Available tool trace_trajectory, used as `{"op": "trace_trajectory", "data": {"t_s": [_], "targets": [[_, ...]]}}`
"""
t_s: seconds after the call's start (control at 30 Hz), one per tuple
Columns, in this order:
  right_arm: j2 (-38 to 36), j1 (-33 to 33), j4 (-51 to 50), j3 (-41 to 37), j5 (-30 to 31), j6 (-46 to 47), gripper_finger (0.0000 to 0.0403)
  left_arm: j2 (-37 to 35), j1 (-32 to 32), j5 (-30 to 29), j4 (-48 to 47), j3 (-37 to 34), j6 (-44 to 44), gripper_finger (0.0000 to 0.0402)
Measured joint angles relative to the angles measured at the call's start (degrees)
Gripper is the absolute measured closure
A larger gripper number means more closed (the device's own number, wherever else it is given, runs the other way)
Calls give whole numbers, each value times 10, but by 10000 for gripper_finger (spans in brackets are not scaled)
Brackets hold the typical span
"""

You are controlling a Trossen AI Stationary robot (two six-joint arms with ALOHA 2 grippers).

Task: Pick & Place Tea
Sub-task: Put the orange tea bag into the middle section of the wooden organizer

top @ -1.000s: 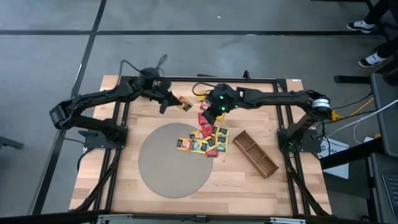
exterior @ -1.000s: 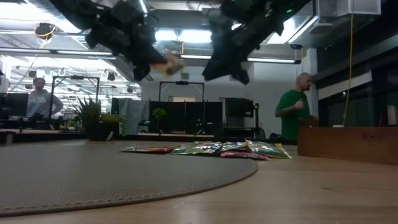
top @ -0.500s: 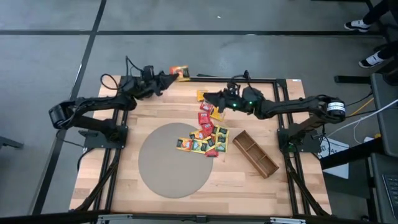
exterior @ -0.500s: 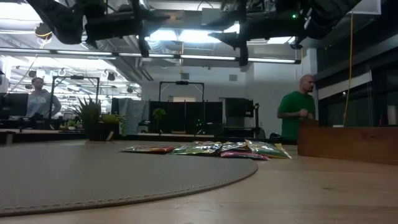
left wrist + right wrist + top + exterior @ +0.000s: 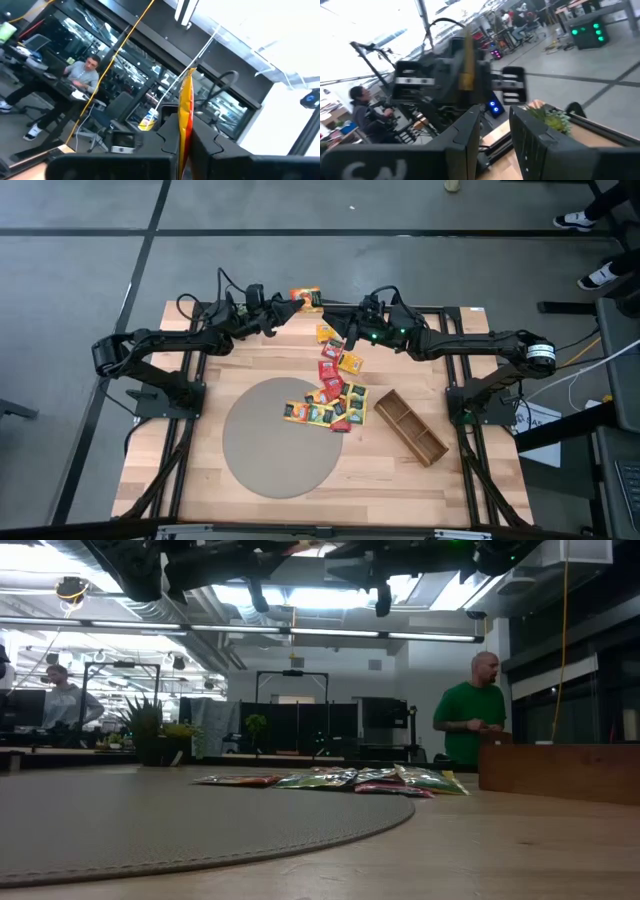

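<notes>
My left gripper point(image 5: 288, 302) is raised over the table's far edge and is shut on one yellow-orange tea sachet point(image 5: 306, 297). In the left wrist view this sachet point(image 5: 186, 107) shows edge-on. My right gripper point(image 5: 334, 308) faces it from the right at about the same height, open, with nothing between its fingers point(image 5: 465, 137). The sachet point(image 5: 466, 60) shows a little beyond those fingers, apart from them. The other tea sachets point(image 5: 331, 392), red, yellow-orange and dark green, lie flat in a heap on the table and the round mat's edge. My left gripper pinches the sachet between its two fingers point(image 5: 169, 137) by the end nearest the gripper point(image 5: 185, 131). The fingers come from the table's left, about level and tipped a little upward. The sachet stands on edge, juts out past the fingertips and is lifted clear of the table.
A round grey mat point(image 5: 270, 445) covers the table's middle. A long wooden divided tray point(image 5: 410, 425) lies slantwise right of the heap. A potted plant point(image 5: 150, 732) stands at the far left in the low view. People are in the room behind.
My left gripper has carried the sachet up and toward the far edge, then a little rightward, tipping from pointing down to about level. My right gripper has risen from over the heap toward the far edge and has tipped up to level, facing the sachet.
</notes>
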Motion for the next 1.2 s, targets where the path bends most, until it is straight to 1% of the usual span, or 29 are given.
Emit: {"op": "trace_trajectory", "data": {"t_s": [0.17, 0.27, 0.47, 0.73, 0.8, 0.87, 1.0, 1.03, 1.2], "targets": [[0, 0, -2, 0, -2, 2, 295, 1, 0, -14, -16, 1, 4, 390], [0, 0, -2, 0, -1, 1, 295, 1, 0, -14, -17, 1, 5, 390], [0, 0, 5, 0, -1, -1, 295, 1, -11, -14, -48, 1, 5, 389], [0, 0, 5, 0, -1, -11, 297, 1, -21, -14, -52, 1, 12, 389], [0, 0, 5, 0, -1, -12, 306, 1, -21, -14, -61, 1, 12, 389], [0, 0, 5, 0, -1, -14, 326, 1, -21, -14, -66, 1, 11, 389], [0, 0, 5, 0, -1, -24, 385, 1, -21, -14, -68, 1, 15, 386], [0, 0, 5, 0, -1, -28, 393, 1, -21, -14, -68, 1, 15, 384], [0, 0, 2, 0, -1, -28, 397, 0, -18, -8, -86, 1, 16, 365]]}}
